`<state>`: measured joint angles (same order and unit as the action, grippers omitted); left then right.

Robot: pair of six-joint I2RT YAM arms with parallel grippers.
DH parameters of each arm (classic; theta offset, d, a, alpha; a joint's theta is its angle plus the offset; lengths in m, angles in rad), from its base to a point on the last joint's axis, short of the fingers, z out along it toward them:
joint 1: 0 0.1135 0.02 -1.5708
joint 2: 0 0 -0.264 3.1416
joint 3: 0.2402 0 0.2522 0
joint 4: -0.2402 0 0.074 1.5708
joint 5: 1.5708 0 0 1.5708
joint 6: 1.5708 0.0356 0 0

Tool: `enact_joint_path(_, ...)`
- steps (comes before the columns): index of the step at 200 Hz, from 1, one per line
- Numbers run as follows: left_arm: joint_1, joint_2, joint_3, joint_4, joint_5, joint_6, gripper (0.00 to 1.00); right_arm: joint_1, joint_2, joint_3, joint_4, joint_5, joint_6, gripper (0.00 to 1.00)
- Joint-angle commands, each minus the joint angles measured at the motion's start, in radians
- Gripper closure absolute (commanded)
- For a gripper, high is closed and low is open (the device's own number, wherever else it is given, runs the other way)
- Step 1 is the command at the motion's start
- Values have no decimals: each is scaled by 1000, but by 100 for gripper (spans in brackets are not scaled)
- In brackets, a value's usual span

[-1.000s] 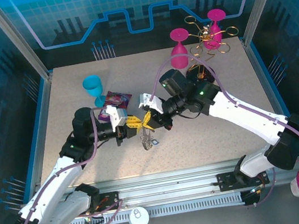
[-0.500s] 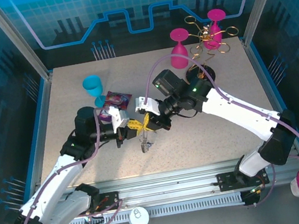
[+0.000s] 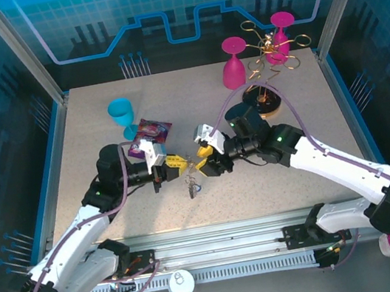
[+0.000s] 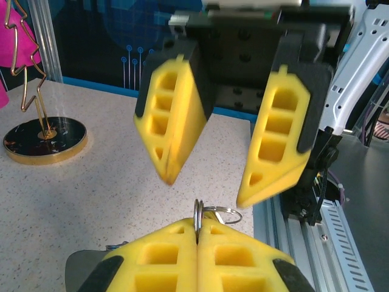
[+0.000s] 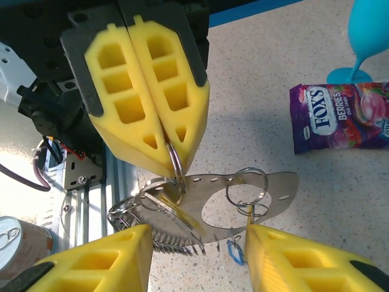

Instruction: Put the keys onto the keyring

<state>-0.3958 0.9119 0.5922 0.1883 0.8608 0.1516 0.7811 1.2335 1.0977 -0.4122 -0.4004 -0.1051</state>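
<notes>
The left fingers point(image 5: 161, 91) are pressed flat together, pinching a thin wire loop of the keyring point(image 5: 267, 188). The keyring hangs below them as a greyish crescent plate with small rings, a fringe of chain links and a blue tag point(image 5: 234, 250). The right fingers point(image 4: 279, 140) face them with a wide gap between the pads, holding nothing. Which of the hanging bits are keys is too small to tell, but the plate hangs clear of the surface. All this is above the middle of a speckled beige counter point(image 3: 100, 117). Farther back on the left stand a blue cup point(image 3: 121, 115) and a purple candy packet point(image 3: 149, 133). At the back right are two pink cups point(image 3: 233, 64) around a gold wire stand point(image 3: 265, 97) on a dark round base. A silver rail point(image 3: 217, 236) runs along the near edge, and blue panels point(image 3: 179, 6) with circuit-like lines, framed by metal posts, enclose the space.
</notes>
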Motion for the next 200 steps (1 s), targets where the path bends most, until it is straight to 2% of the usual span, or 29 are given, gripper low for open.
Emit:
enact_joint_path(1, -3, -26, -6, 83, 13, -41, 100, 13, 10, -16, 107, -11, 38, 54)
enact_joint_path(46, -3, -28, -6, 94, 16, -54, 100, 15, 37, -14, 134, -70, 24, 56)
enact_joint_path(79, -2, -29, -11, 125, 8, -78, 100, 14, 41, -13, 127, -117, 15, 71)
enact_joint_path(136, -2, -39, -25, 163, -23, -101, 100, -7, 5, -7, 57, -121, -5, 95)
enact_joint_path(200, -3, -23, -14, 219, -13, -143, 100, -17, 43, 59, -81, -136, -47, 100)
